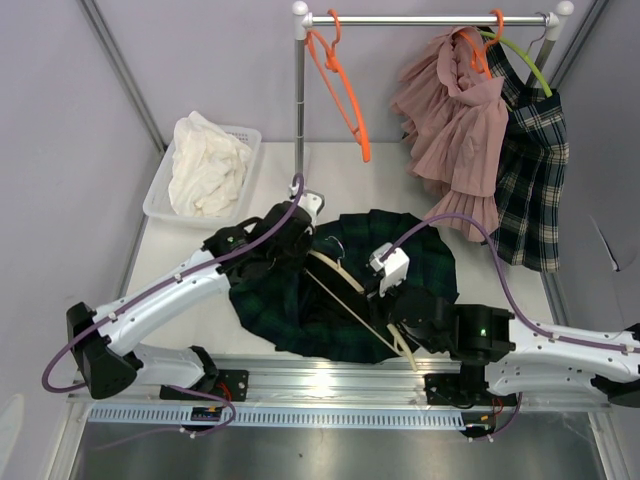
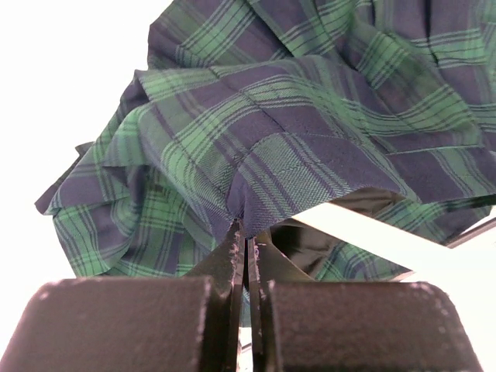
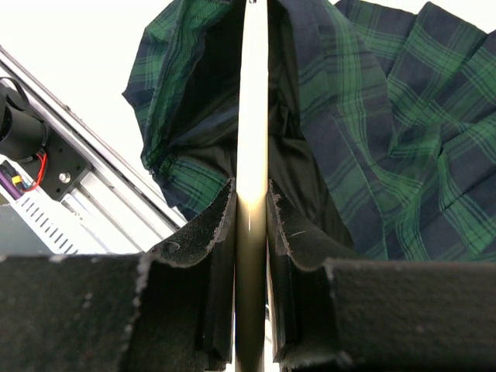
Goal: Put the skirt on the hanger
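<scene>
A dark green and navy plaid skirt (image 1: 400,250) lies spread on the table between the arms. A cream hanger (image 1: 345,300) lies across it, its bar running into the waist opening. My left gripper (image 1: 300,232) is shut on the skirt's waist edge (image 2: 256,186); the pinched fabric shows at its tips in the left wrist view. My right gripper (image 1: 400,335) is shut on the hanger bar (image 3: 252,155), which runs straight up between its fingers (image 3: 209,225) into the skirt's dark lining (image 3: 209,116).
A rail (image 1: 430,18) at the back holds an orange hanger (image 1: 340,85), a pink skirt (image 1: 455,130) and another plaid skirt (image 1: 530,170). A white basket (image 1: 160,190) with white cloth stands at the back left. A metal rail (image 1: 330,375) edges the table's front.
</scene>
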`<state>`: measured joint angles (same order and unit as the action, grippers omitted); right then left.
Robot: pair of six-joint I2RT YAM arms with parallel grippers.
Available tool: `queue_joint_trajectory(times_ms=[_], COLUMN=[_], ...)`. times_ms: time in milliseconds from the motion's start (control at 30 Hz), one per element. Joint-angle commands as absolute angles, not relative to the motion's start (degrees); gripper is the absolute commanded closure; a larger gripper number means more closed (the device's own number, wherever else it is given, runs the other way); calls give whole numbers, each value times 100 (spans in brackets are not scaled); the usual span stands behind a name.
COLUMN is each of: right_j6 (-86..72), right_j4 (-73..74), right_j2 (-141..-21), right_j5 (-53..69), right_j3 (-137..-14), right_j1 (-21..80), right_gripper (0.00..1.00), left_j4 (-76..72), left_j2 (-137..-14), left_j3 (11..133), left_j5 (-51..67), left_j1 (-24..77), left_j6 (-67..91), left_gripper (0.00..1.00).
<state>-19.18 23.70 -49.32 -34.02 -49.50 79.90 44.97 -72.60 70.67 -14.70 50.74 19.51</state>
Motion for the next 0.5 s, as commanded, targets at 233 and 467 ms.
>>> queue_joint_trajectory(times_ms=[233,467], right_j6=[-1433,-1433], right_j4=[460,-272], right_j2=[-4747,-4526], right_j5=[-2526,-1521], right_j3=[-4220,-3815], right_j1=[7401,6487], right_gripper=[100,100], left_j4=[4290,3911], left_j2=[-7023,-6794], left_j3=[7216,6786], left_j5=[-1459,-1494], left_j1=[5423,5423], left_j6=[1987,1802], left_gripper=[98,75])
